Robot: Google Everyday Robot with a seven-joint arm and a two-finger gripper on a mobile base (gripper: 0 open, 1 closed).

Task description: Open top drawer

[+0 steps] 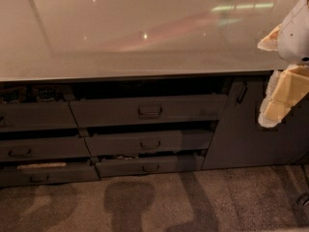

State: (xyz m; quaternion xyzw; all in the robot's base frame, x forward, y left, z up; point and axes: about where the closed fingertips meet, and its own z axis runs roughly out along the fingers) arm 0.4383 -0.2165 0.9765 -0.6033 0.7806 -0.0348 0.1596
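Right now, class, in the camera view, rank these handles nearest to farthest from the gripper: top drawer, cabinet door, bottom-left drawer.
Measured from the gripper at the right edge:
1. Right: cabinet door handle.
2. Centre: top drawer handle.
3. Far left, low: bottom-left drawer handle.

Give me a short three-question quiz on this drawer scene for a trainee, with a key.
1. True or false: the gripper is touching the handle of the top drawer.
2. How many drawer fronts are in the centre stack headed by the top drawer? A) two B) three C) five
3. Fill in: directly right of the top drawer stands a tall plain ____.

Key:
1. False. The gripper hangs at the right edge of the view, in front of the cabinet door, well apart from the handle.
2. B.
3. Cabinet door.
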